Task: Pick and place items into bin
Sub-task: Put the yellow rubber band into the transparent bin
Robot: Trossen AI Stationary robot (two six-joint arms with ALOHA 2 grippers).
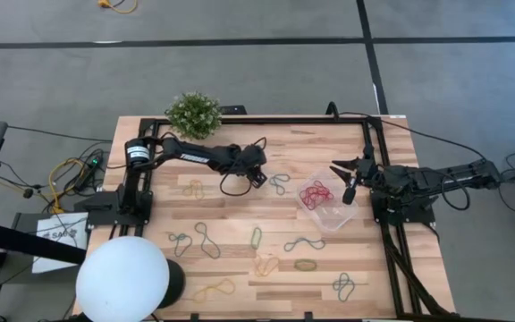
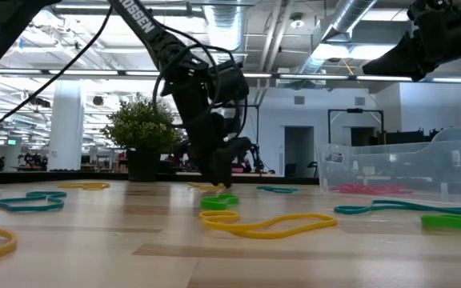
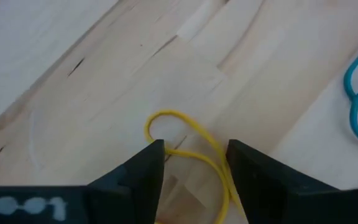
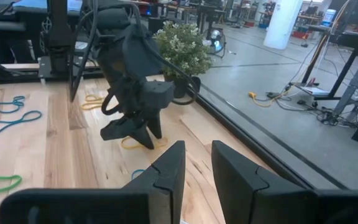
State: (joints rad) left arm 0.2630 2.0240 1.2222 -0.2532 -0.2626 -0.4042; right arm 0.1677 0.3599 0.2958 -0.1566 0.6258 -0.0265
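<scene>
Left pincer (image 3: 194, 163), left of the bin (image 1: 329, 204), stands open astride a yellow band (image 3: 188, 144) on the bench (image 1: 240, 268), holding nothing. Right pincer (image 1: 348, 182) hovers over the bin, slightly parted, empty.

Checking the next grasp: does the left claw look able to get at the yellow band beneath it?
Probably yes: the left claw is open and straddles the yellow band on bare wood, with nothing between them.

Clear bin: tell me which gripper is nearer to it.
Right. The right gripper hangs over the clear bin's rim, above the red bands inside it. The left gripper is down at the table well off to the bin's side, at a yellow band.
</scene>
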